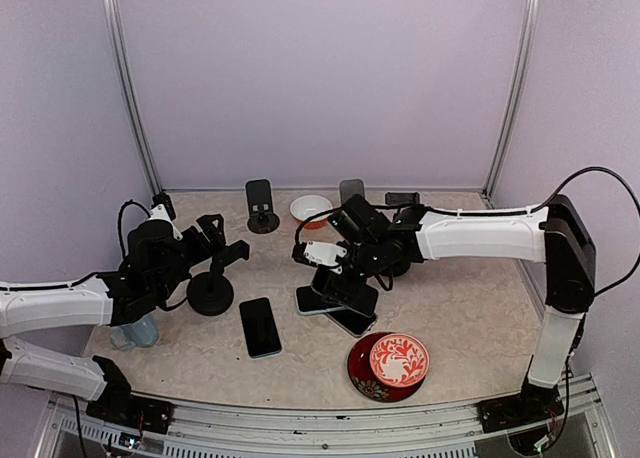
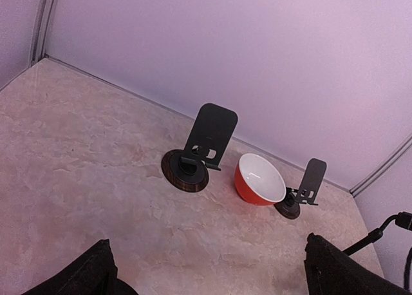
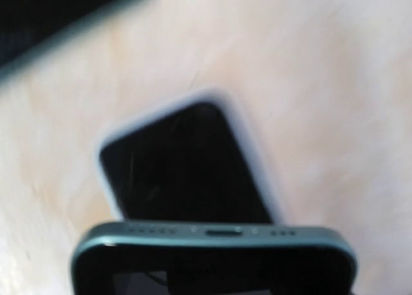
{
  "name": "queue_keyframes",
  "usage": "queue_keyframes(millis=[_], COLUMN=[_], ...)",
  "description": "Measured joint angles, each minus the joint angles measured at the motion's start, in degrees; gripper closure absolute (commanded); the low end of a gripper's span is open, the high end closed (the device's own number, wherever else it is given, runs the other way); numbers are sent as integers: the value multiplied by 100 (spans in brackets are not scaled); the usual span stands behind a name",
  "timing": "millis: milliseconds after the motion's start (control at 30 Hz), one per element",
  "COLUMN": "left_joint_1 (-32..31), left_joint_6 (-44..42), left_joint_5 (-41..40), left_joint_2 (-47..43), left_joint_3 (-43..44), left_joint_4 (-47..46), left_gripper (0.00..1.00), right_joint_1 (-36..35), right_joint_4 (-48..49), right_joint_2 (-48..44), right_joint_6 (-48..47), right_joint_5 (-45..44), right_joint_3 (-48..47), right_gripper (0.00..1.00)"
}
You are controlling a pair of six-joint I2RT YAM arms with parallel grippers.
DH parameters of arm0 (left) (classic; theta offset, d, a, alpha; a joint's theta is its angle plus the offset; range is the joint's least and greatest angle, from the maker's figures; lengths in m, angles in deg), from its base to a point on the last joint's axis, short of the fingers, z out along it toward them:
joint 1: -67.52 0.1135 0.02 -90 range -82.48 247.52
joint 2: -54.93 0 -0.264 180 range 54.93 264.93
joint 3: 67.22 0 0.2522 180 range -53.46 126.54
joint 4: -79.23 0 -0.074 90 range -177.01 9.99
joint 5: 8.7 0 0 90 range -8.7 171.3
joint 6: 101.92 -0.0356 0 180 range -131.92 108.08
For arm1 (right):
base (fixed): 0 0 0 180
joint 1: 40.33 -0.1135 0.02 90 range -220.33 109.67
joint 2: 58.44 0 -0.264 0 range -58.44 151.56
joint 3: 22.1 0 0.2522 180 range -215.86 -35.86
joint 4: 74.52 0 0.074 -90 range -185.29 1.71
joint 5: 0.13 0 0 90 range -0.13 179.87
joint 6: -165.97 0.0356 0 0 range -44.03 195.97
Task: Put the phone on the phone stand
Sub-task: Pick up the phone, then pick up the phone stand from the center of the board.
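The table [image 1: 470,308] is mottled beige and stands in a booth of plain lilac walls [image 1: 320,78]. There is a metal post in each far corner and a rail [image 1: 330,418] along the near edge. The right of the table is open up to the wall, and so is the far left corner. The middle is crowded.

Along the far edge stand a far-left stand [image 1: 262,206], a bowl [image 1: 311,210] and a far-right stand [image 1: 351,191]. A round-based stand [image 1: 210,293] sits left of centre, with a lone phone [image 1: 260,327] flat just near and right of it. A red dish [image 1: 390,363] lies by the near edge, and a cup [image 1: 135,333] is beside the left arm.

The left pincer [image 1: 226,236] hovers just above and far of the round-based stand. It is spread wide and holds nothing.

The right pincer [image 1: 338,275] is at mid-table and grasps the phone [image 3: 212,240]. The phone's green port edge faces the wrist camera. It is lifted above two flat phones [image 1: 350,318] that overlap on the table.
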State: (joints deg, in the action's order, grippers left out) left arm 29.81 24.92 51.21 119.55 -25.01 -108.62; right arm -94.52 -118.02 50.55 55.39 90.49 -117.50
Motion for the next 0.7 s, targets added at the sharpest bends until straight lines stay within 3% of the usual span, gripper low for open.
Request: queue_keyframes(millis=[300, 700], left_joint_1=[-138, -278], left_joint_6=[-186, -894], left_joint_5=[94, 1270], left_joint_2=[-291, -964], left_joint_3=[-131, -164], left_joint_4=[44, 815], left_gripper=[1, 1], right_joint_1=[0, 28], right_joint_4=[1753, 3233], right_joint_2=[-1641, -3574], right_joint_6=[284, 505], right_joint_5=[-157, -721], right_joint_3=[885, 1700], right_gripper=[100, 100])
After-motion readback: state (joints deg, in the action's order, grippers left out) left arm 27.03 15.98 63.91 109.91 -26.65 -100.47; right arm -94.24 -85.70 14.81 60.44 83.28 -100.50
